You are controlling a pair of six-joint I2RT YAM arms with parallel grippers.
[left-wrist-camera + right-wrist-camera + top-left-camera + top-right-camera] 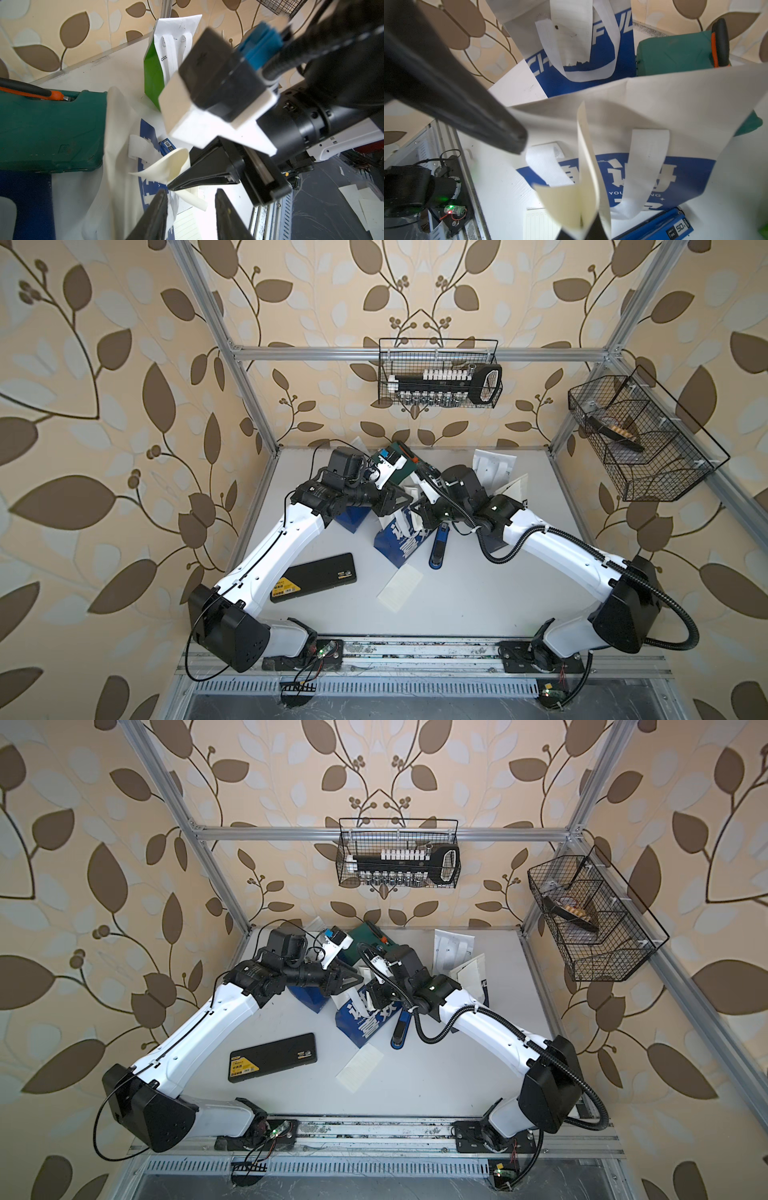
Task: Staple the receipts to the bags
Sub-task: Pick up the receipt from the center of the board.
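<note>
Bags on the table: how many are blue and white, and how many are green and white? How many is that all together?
Blue-and-white bags: 3
Green-and-white bags: 1
Total: 4

Right tool (588,231) cropped by the right wrist view's edge, only closed tips visible, receipt (583,187) between them blurred, navy bag (352,519) largely hidden beneath left arm (286,531) in both top views, blue stapler (660,224) partly cropped
</note>
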